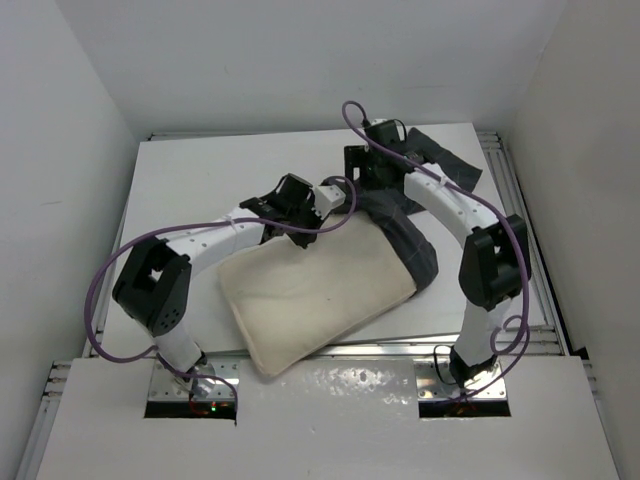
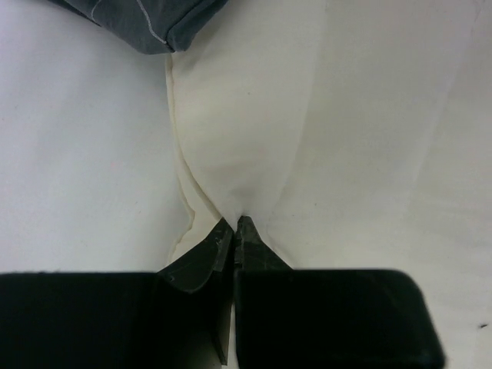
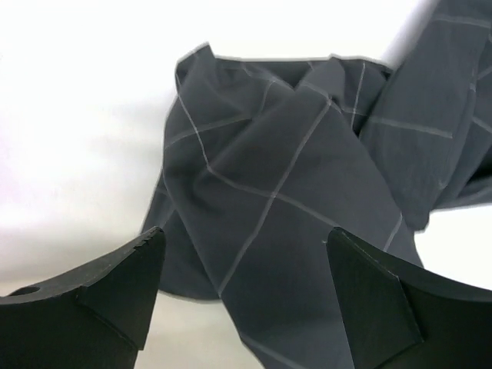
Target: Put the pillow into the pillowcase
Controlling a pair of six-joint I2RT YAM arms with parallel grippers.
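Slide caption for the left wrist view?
Left gripper pinches the pillow near its seam, pillowcase corner at top left.

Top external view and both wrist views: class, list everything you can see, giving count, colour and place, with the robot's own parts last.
pillow: one, cream-white, middle of the table, right end covered by the pillowcase
pillowcase: one, dark grey with thin light checks, over the pillow's right end, trailing toward the far right corner
table: one, white, beneath everything
cables: two, purple, looping along the arms
left gripper: black, shut, pinching pillow fabric
right gripper: black, open, above the pillowcase
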